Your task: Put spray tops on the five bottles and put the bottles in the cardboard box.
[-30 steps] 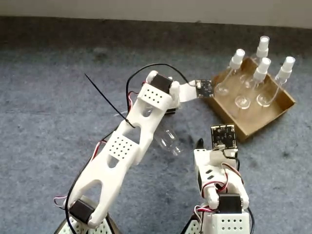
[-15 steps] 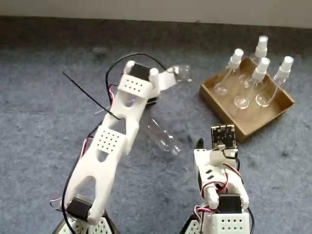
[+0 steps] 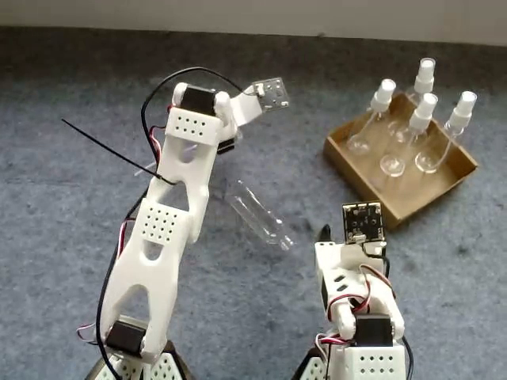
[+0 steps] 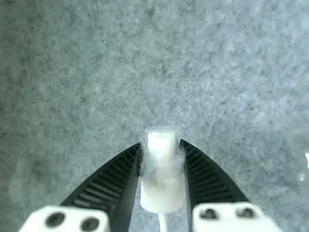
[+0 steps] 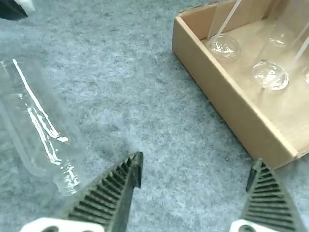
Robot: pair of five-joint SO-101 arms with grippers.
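Step in hand, as judged: fitting the last spray top (image 4: 161,183). The left claw (image 4: 160,144) is clamped on it, well apart from the cardboard box (image 3: 360,180). The uncapped bottle (image 3: 257,212) lies on its side, clear of the box. The right claw (image 5: 196,160), gaping and holding nothing, sits between bottle and box, just beside the bottle's neck. Recommend steadying the bottle first, then entering the tube squarely.

Support surface: grey carpeted tabletop (image 3: 71,237). Directly on it: 1 clear bottle (image 5: 34,125), open-necked, lying on its side, just beside one finger of the R gripper (image 5: 197,162). Cardboard box (image 5: 217,92) sits near the other finger, apart from the bottle.
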